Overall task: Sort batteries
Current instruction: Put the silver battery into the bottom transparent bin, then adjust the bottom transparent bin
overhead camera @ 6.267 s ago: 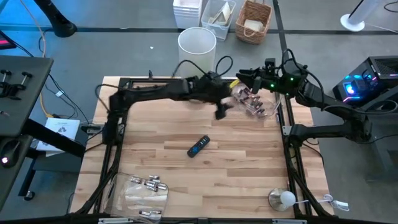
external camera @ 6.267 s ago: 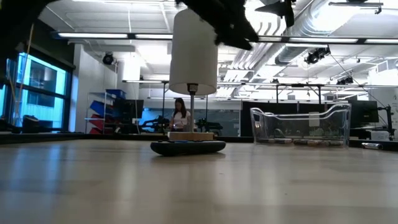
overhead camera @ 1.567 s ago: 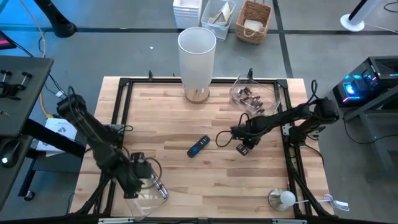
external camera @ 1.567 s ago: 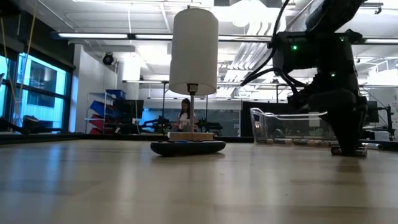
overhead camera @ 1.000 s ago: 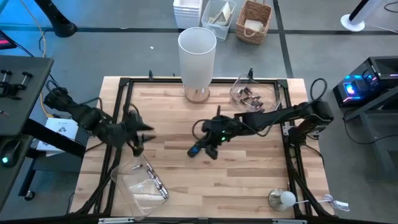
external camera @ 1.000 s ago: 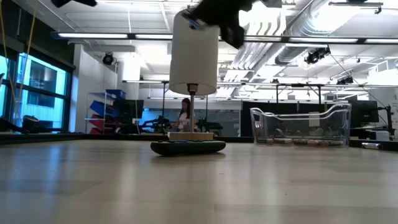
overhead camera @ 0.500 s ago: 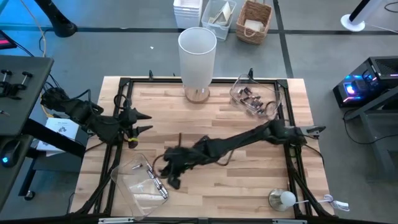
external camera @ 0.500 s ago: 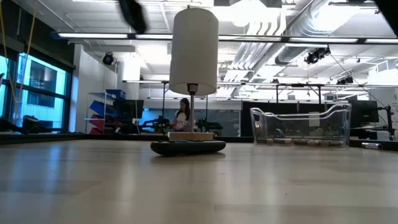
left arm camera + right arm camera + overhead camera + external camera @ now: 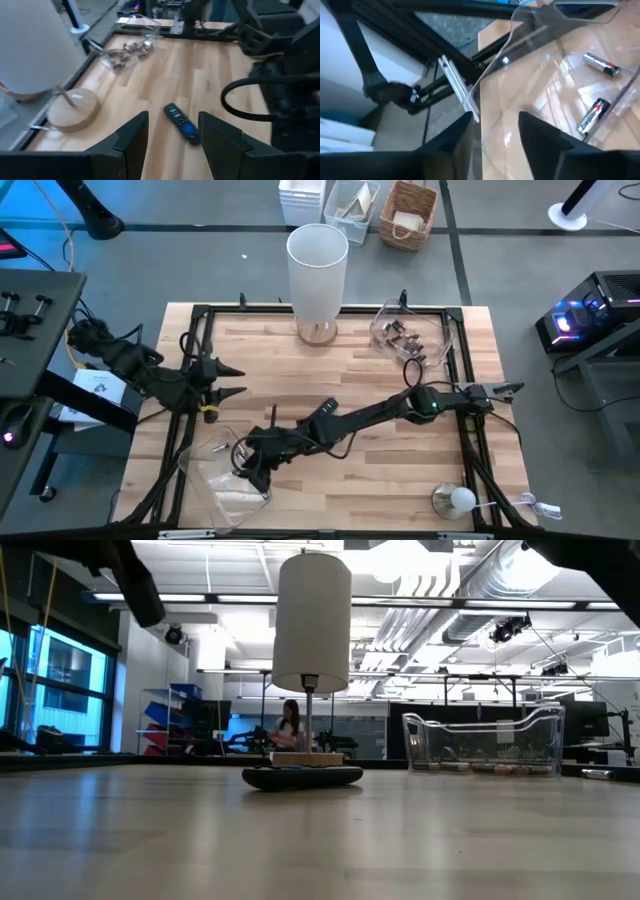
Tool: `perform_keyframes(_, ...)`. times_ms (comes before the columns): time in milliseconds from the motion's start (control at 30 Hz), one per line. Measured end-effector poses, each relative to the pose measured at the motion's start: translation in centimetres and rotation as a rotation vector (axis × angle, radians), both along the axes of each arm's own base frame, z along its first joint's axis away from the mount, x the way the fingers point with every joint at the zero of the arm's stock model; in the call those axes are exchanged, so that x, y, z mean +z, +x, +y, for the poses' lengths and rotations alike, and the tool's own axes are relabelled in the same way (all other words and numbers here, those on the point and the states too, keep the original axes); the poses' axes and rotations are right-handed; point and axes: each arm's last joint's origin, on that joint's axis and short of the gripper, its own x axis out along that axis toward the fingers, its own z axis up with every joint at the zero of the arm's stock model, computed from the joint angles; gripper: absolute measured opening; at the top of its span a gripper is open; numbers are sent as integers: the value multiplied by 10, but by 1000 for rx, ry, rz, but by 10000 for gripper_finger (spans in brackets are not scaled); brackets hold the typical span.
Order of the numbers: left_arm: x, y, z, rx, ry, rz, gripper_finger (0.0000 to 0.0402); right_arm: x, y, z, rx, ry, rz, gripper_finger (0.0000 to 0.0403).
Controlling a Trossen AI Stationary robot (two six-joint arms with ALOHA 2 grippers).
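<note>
Working over a wooden table (image 9: pixel 330 480) framed in black bars. Reaching across it with the right arm (image 9: pixel 380 412), slantwise from the right edge toward the near left. Hanging the right gripper (image 9: pixel 250 465) over the rim of the near tray (image 9: pixel 215 490), fingers (image 9: pixel 542 132) standing apart with nothing between them. Waiting with the left arm (image 9: pixel 140 370) at the left edge, the left gripper (image 9: pixel 228 378) pointing toward the table's middle, its fingers (image 9: pixel 132 137) parted too and gripping nothing. Standing at the far edge: a lamp (image 9: pixel 317 275) with a tall white shade on a round wooden foot. Sitting at the far right corner: the far tray (image 9: pixel 440 330), clear plastic, tilted against the frame. Lying near the middle of the table, partly under the right arm from above: a flat black remote (image 9: pixel 302 777) with a blue mark.

Showing the batteries (image 9: pixel 592 116) in two lots. Lying in the near tray, just ahead of the right gripper: two small cylinders, well apart, one dark with a reddish band and a silvery end, the other mostly silver-grey. Heaping in the far tray: a cluster of the same small cylinders, copper-brown and grey, touching one another; too small to count.
</note>
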Motion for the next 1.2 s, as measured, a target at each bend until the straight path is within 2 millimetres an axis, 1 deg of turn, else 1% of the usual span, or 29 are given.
perform_keyframes(67,0,-2,-3,-24,-38,-2,165,4,-2,3,20,-25,1,166)
perform_keyframes(133,0,-4,-8,-55,-93,-1,165,10,-2,5,53,-33,-12,182)
perform_keyframes(200,-1,-5,-14,-95,-153,9,165,18,-5,5,74,-42,-3,188)
perform_keyframes(267,-4,-7,-23,-133,-214,37,156,27,-12,1,99,-93,12,184)
perform_keyframes(333,-12,-7,-36,-152,-257,110,134,40,-26,-4,103,-220,77,161)
perform_keyframes(400,-24,-7,-54,-163,-275,197,97,58,-46,-13,92,-365,169,119)
perform_keyframes(433,-30,-6,-65,-172,-281,234,73,65,-56,-18,92,-429,225,91)
perform_keyframes(500,-45,-2,-95,-203,-276,288,25,76,-76,-25,109,-514,333,32)
perform_keyframes(533,-54,0,-111,-224,-272,310,13,77,-83,-28,128,-544,385,16)
perform_keyframes(600,-76,5,-143,-253,-265,375,11,77,-91,-30,155,-563,448,15)
perform_keyframes(633,-90,7,-158,-266,-266,436,10,76,-92,-29,174,-565,455,15)
perform_keyframes(700,-123,7,-182,-266,-272,604,3,77,-93,-21,217,-546,438,7)
perform_keyframes(767,-149,4,-201,-253,-299,730,2,74,-92,-8,272,-517,396,3)
perform_keyframes(833,-164,2,-217,-270,-348,752,1,63,-91,4,321,-517,402,5)
perform_keyframes(867,-168,3,-224,-286,-370,741,1,57,-90,11,343,-513,410,3)
perform_keyframes(933,-173,6,-233,-313,-398,701,1,46,-90,20,375,-515,434,1)
perform_keyframes(1000,-173,15,-236,-345,-412,665,0,44,-93,25,393,-513,447,2)
perform_keyframes(1100,-173,29,-230,-380,-362,644,0,44,-99,32,414,-521,467,1)
perform_keyframes(1200,-172,46,-220,-441,-282,625,0,40,-106,36,427,-529,525,1)
